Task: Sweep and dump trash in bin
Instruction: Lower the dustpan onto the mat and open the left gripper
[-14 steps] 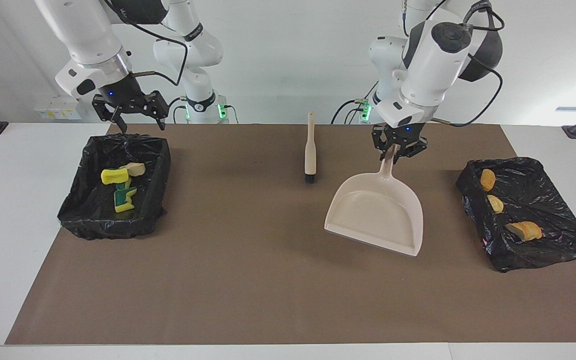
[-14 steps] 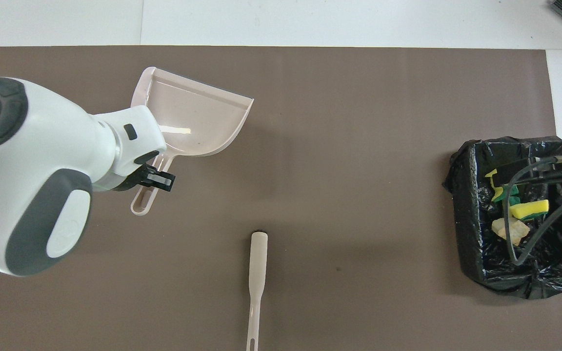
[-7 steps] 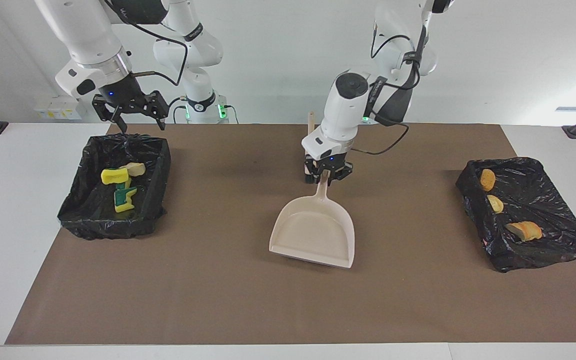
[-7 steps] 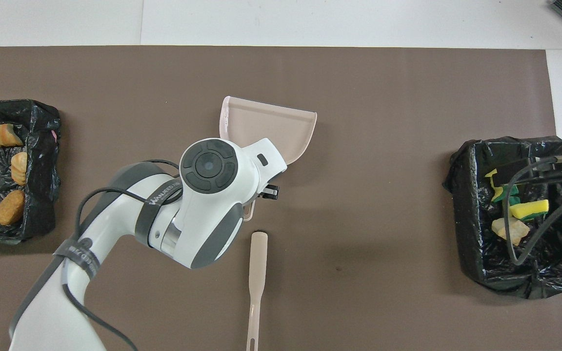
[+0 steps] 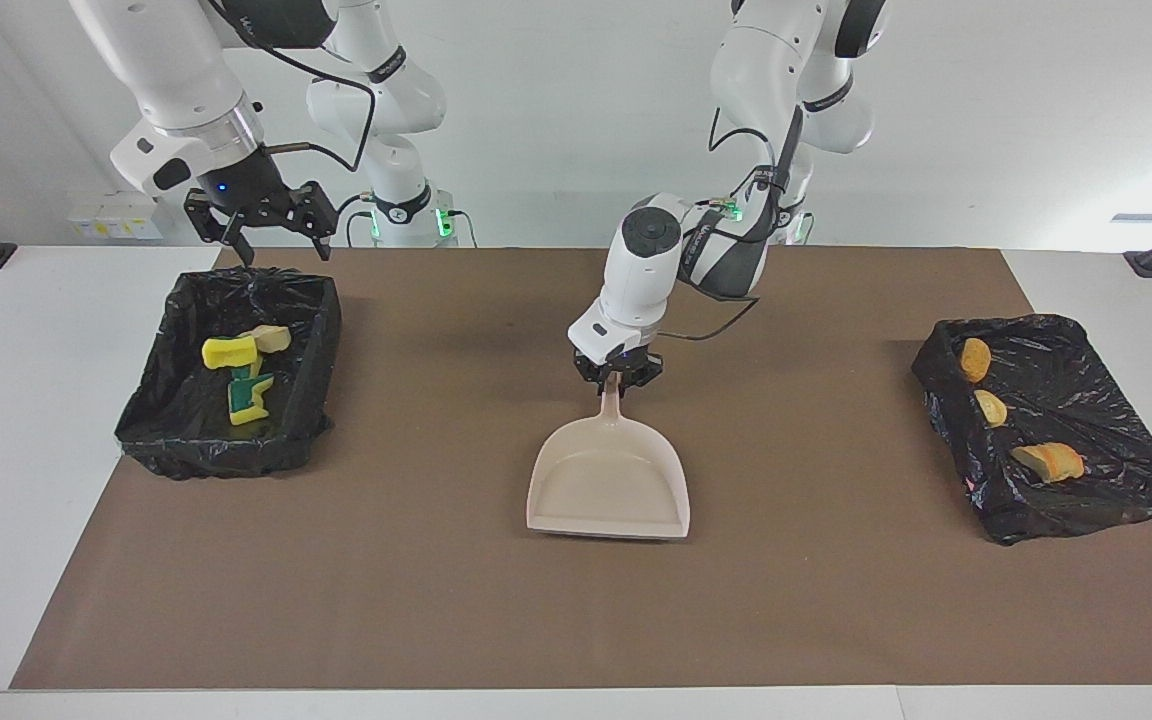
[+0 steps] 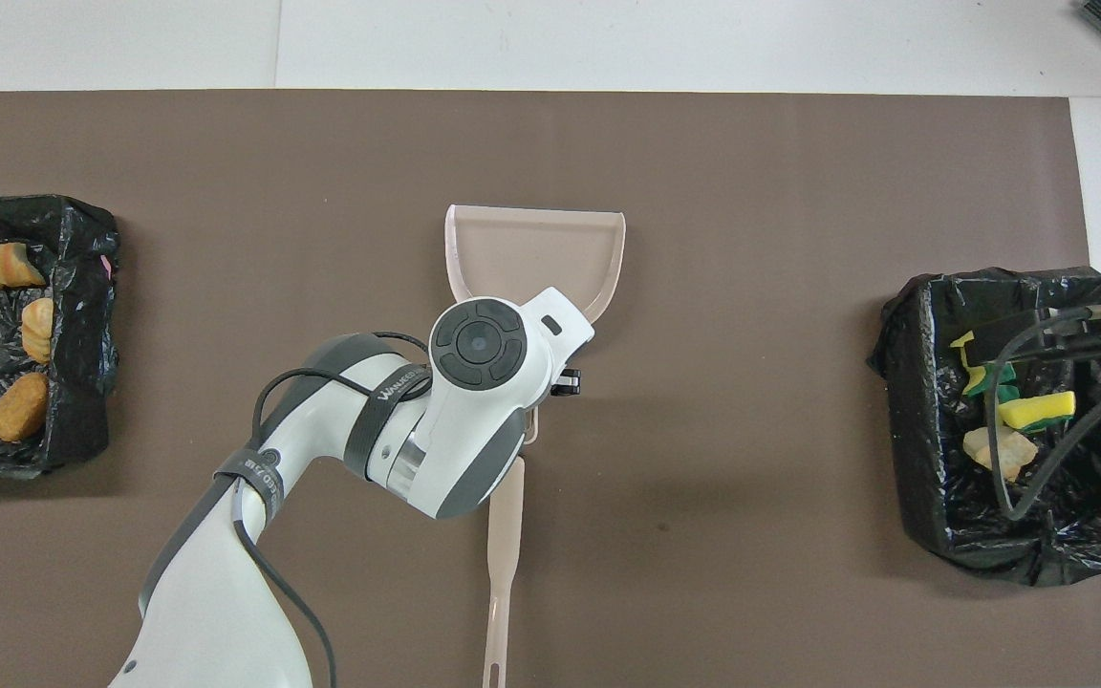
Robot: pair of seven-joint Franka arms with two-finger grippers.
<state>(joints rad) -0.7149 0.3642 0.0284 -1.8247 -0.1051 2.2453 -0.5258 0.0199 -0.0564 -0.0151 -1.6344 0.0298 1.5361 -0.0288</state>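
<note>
Dustpan (image 5: 608,480) moved centreward | bins (image 5: 231,372) (image 5: 1051,425) hold trash (image 5: 236,352)

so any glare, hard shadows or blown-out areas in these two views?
Facing view: soft diffuse shadows on the brown mat near the dustpan and both bins; a bright washed-out patch on the wall toward the left arm's end. Overhead view: the black bin liner shows small crinkle highlights, the white left arm hides much of the dustpan, and there's only a faint shadow beside the brush.
</note>
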